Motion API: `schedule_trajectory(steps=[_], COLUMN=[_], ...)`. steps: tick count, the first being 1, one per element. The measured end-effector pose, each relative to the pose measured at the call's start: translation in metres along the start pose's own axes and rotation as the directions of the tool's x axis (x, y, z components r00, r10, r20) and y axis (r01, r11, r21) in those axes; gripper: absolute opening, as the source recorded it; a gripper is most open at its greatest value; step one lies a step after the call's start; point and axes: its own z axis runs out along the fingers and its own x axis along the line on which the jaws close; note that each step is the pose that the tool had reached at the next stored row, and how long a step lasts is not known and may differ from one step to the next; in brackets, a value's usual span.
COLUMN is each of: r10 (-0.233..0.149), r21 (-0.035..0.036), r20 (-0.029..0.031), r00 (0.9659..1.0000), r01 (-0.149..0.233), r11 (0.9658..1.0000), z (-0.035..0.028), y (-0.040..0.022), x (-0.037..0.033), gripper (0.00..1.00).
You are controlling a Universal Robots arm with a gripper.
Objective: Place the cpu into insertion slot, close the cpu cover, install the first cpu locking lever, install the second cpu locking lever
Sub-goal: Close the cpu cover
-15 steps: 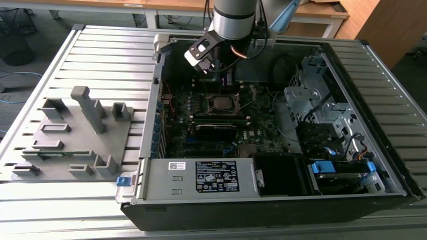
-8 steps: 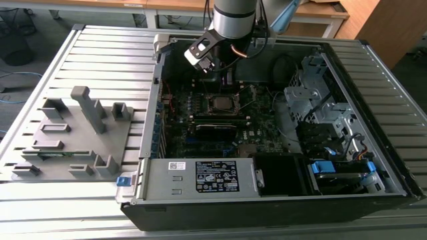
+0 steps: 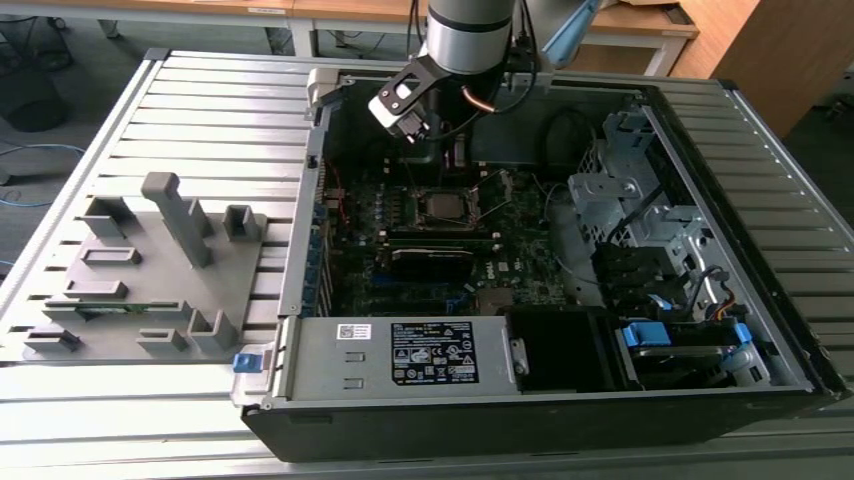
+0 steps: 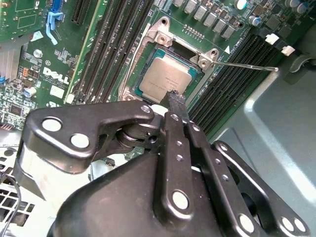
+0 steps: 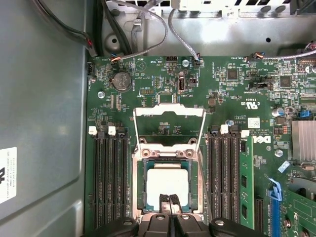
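Hovering the empty gripper (image 4: pixel 176 101), fingers pinched together, at the edge of the cpu (image 4: pixel 165 79) seated in the insertion slot (image 5: pixel 142 170), six o'clock from the tool in the exterior view, leaving the cpu cover (image 5: pixel 170 107) and both levers undone, first wrist view baring the raised cover, second wrist view a freed locking lever (image 4: pixel 247 65).

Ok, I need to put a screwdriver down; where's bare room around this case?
The slatted table is bare beyond the grey fixture, to the exterior view's left of the case. Around the cpu it's crowded: memory slots on both sides, gripper at its edge.
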Motion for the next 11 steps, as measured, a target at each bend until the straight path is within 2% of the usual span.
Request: schedule_trajectory(steps=[11], r10=[0.000], r21=[0.0000], r20=[0.0000], r00=[1.0000], r01=[0.000], r11=[1.0000], z=[-0.0128], y=[0.0005], x=[0.0005], gripper=[0.11])
